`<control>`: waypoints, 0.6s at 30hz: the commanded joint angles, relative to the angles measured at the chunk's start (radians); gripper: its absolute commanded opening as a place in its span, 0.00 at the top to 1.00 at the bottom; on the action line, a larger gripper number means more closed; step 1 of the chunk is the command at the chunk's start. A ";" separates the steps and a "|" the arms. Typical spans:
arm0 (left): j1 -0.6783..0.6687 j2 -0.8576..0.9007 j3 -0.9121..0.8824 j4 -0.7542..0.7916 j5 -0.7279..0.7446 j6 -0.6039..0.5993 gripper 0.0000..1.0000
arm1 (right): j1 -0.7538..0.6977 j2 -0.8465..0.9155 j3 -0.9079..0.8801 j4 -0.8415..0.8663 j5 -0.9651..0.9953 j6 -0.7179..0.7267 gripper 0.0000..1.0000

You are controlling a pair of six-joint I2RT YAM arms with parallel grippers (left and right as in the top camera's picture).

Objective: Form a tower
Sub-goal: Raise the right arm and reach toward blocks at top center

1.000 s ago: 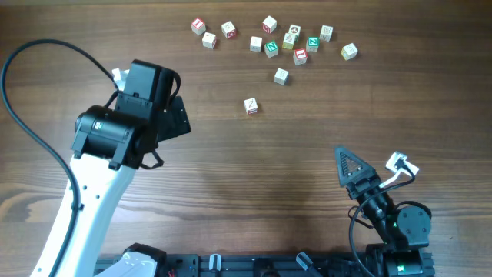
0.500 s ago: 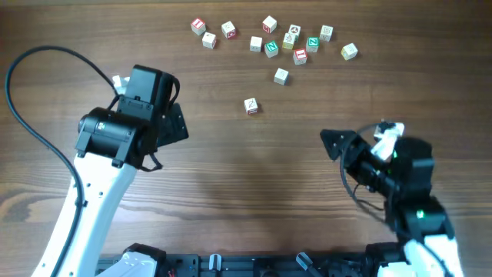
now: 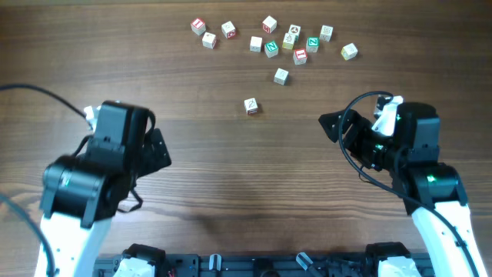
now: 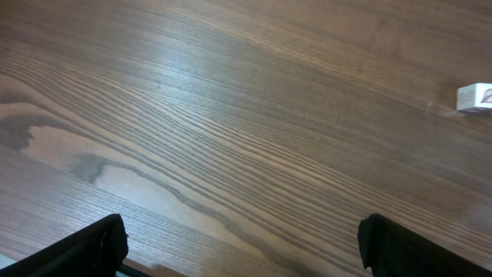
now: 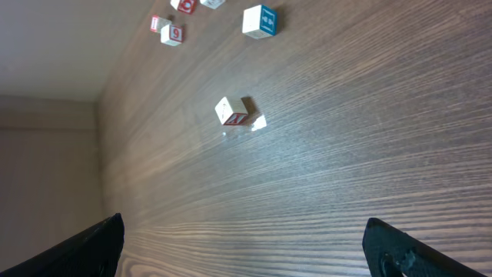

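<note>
No tower shows in any view; small pale letter cubes lie singly along the table's far side. Two of them show green faces. One loose cube lies nearest the arms, also seen as a cube at the right edge of the left wrist view and a red-marked cube in the right wrist view. My left gripper hangs open over bare wood, left of that cube. My right gripper is open too, right of it, with nothing between the fingers.
Another single cube lies between the nearest cube and the far cluster. A blue-faced cube and red-marked cubes show at the top of the right wrist view. Black cables loop from both arms.
The left arm has drawn back toward the near left. The right arm has risen from the near edge and swung up to the right middle, its fingers pointing left. No cube has moved.
</note>
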 commanded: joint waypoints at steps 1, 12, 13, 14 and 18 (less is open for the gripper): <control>0.005 -0.036 -0.007 -0.007 0.002 -0.010 0.00 | 0.002 0.020 0.022 0.016 0.004 -0.007 0.01; 0.005 -0.032 -0.007 -0.006 0.002 -0.010 0.00 | 0.002 0.140 0.344 -0.128 0.141 -0.154 0.01; 0.005 -0.032 -0.007 -0.006 0.002 -0.010 0.00 | 0.002 0.201 0.417 -0.175 0.182 -0.179 0.01; 0.005 -0.032 -0.007 -0.006 0.002 -0.010 0.00 | 0.002 0.245 0.461 -0.197 0.201 -0.200 0.01; 0.005 -0.032 -0.007 -0.006 0.002 -0.010 0.00 | 0.034 0.474 0.628 -0.223 0.272 -0.220 0.00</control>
